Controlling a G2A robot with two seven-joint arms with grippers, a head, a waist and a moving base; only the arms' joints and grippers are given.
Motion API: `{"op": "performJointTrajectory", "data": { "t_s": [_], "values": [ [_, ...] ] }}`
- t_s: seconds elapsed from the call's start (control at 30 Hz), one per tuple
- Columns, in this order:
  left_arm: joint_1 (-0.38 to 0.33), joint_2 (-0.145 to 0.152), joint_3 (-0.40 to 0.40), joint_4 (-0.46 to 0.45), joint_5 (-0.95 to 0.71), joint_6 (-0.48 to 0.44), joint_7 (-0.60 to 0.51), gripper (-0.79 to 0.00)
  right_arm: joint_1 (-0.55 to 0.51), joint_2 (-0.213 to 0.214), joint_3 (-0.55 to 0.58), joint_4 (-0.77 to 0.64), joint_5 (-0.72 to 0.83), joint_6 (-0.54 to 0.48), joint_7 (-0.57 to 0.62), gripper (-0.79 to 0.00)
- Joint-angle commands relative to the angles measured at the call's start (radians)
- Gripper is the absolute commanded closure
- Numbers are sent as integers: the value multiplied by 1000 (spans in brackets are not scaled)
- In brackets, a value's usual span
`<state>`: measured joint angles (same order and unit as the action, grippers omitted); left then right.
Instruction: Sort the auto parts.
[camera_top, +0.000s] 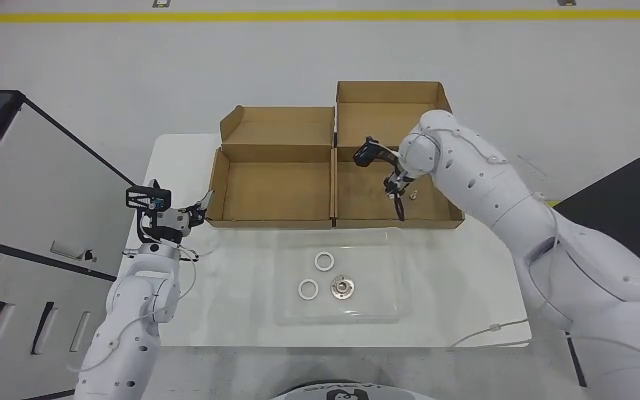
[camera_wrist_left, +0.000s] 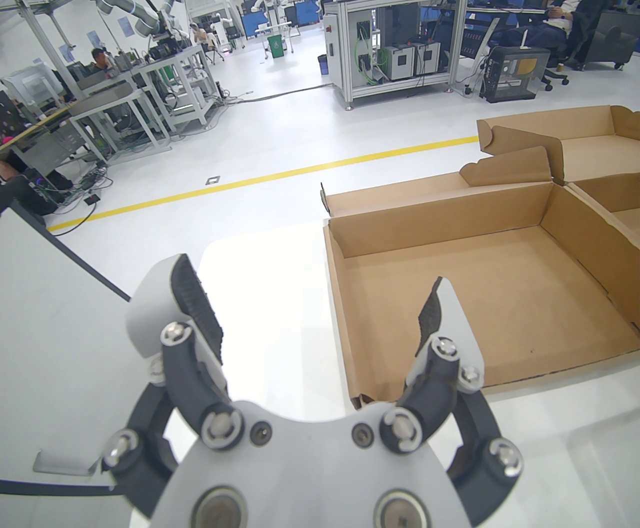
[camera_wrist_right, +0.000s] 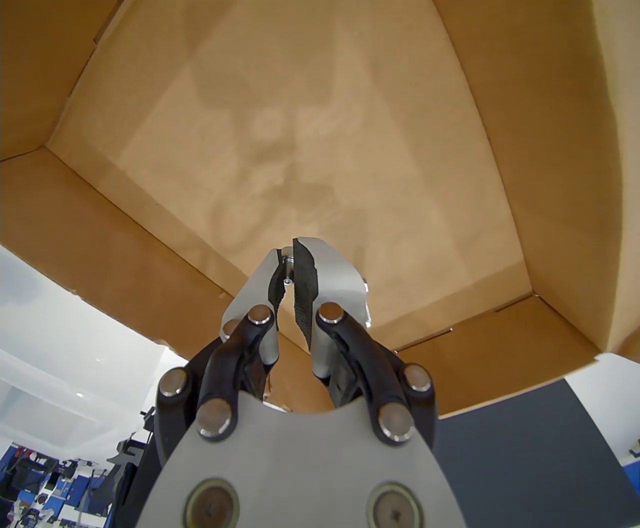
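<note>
My right gripper (camera_wrist_right: 289, 261) hangs over the floor of the right cardboard box (camera_top: 440, 216), shut on a small metal threaded part (camera_wrist_right: 286, 270); from above it (camera_top: 400, 205) sits near the box's front wall. My left gripper (camera_wrist_left: 310, 295) is open and holds nothing, at the table's left side just outside the left cardboard box (camera_wrist_left: 500, 300), which has a bare floor. A clear tray (camera_top: 285, 300) near the table's front holds two white rings (camera_top: 325, 261) (camera_top: 308, 290) and a round metal part (camera_top: 343, 288).
The two boxes stand side by side at the back of the white table (camera_top: 200, 310), with flaps raised. A dark panel (camera_top: 30, 150) stands to the right of the table. A cable (camera_top: 490, 330) lies at the table's front right.
</note>
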<state>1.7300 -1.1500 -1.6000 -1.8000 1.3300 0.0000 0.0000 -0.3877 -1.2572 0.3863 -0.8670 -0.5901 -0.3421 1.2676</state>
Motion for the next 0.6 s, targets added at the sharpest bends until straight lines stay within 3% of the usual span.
{"op": "performJointTrajectory", "data": {
  "t_s": [0.0, 0.57],
  "values": [
    [0, 0, 0, 0, 0, 0, 0, -785, 1, -6, -1, 11, -2, -1, -1, 0],
    [0, 0, 0, 0, 0, 0, 0, -785, 1, -55, -13, 114, -51, -19, -46, 0]
  ]
}}
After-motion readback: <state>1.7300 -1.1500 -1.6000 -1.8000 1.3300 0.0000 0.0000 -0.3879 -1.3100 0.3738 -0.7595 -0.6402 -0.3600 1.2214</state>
